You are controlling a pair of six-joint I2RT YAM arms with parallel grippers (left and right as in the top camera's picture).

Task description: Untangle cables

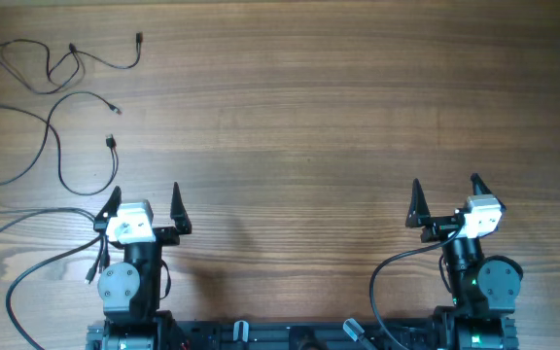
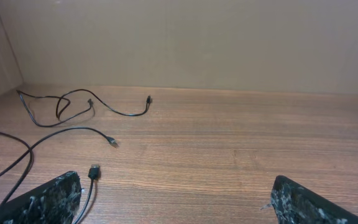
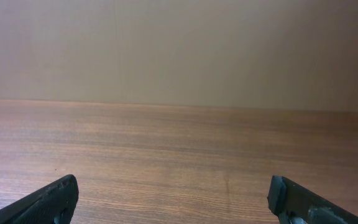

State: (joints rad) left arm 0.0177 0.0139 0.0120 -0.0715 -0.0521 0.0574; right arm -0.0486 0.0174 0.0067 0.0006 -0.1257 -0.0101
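Cables [image 1: 61, 63] lie toward the far left corner of the wooden table [image 1: 338, 107], well apart from my right gripper. The farthest cord makes a small crossed loop, its free end running out to a plug [image 1: 139, 39]. Nearer to me, a second cord sweeps in from the left edge and ends in a connector [image 1: 115, 110], and a third curves down past another plug [image 1: 111, 142] toward my left arm. From the overhead view they look mostly spread apart already, touching or crossing only where the two nearer cords meet and at that far loop, though I cannot tell whether it is knotted.

My left gripper [image 1: 146, 202] hangs near the front edge with its fingers spread wide and nothing between them; its wrist view faces the cords, so I judge it the natural arm to reach. My right gripper [image 1: 445, 197] is equally wide and empty, over bare wood on the right side, seeing only one plug tip at its far left.
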